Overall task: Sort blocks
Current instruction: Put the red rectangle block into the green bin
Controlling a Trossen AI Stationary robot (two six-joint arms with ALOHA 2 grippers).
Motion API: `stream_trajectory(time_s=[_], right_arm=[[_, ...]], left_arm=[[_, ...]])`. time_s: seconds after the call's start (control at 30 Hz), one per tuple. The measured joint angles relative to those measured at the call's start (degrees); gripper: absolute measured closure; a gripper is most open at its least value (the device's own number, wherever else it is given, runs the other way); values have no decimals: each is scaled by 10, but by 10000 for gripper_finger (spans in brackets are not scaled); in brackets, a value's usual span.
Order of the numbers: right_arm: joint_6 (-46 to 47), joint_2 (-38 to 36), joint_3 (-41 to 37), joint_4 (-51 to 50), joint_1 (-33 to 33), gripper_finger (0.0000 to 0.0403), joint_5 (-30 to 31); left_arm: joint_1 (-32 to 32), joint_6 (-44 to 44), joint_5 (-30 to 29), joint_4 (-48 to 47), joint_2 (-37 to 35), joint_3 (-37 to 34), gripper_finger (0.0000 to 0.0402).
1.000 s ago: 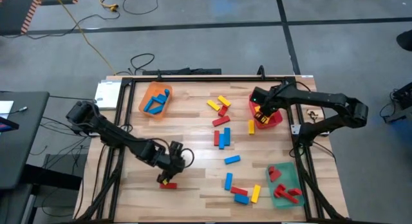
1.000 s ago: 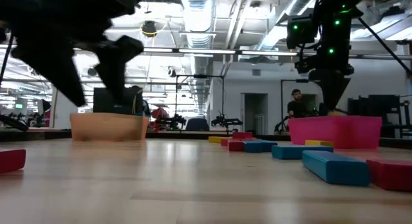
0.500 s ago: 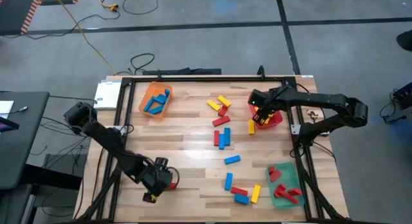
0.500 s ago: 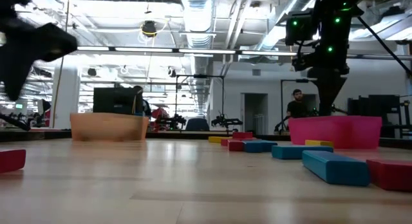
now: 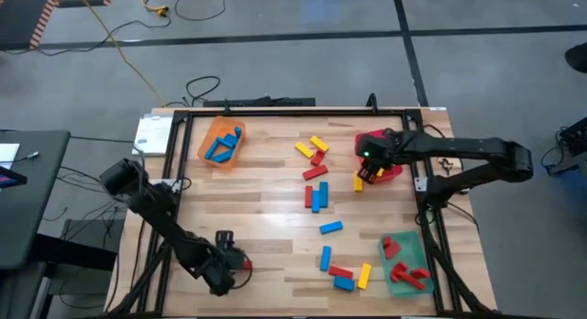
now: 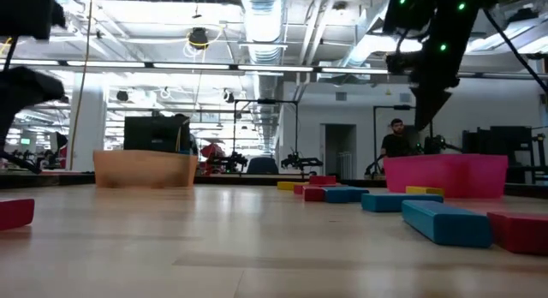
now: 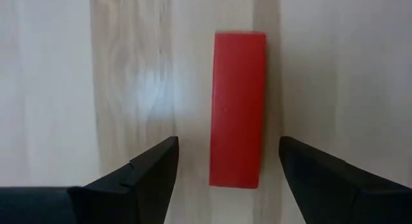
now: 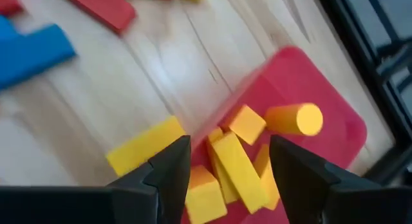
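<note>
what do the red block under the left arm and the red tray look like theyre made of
The red block looks like painted wood or solid plastic: flat matte colour, crisp square edges, no grain showing, so either fits. The red tray looks like moulded plastic: smooth, slightly glossy, with a rounded rim. The table under the block is pale wood with visible grain.

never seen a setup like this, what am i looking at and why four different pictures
Two dark robot arms sort coloured blocks on a wooden table. One camera looks straight down, one sits at table height, and one rides on each wrist. The left gripper, near the table's front left edge, is open over a red block lying flat, holding nothing. The right gripper, open and empty, is above the red tray of yellow blocks. Blue blocks fill an orange tray; red ones a green tray. More blocks lie loose mid-table.
</note>
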Motion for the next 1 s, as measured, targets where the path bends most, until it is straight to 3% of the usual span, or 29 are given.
stream_trajectory(time_s=[0.23,0.57,0.83,1.0], right_arm=[[-2,-55,0,34,55,182,3],[2,-99,0,99,182,182,2],[-2,-99,0,167,312,182,2],[-4,-93,0,203,386,182,26]], left_arm=[[0,-10,1,2,24,2,155],[11,52,-8,19,24,1,302],[50,131,-37,41,25,0,302],[88,212,-92,85,28,-2,302]])
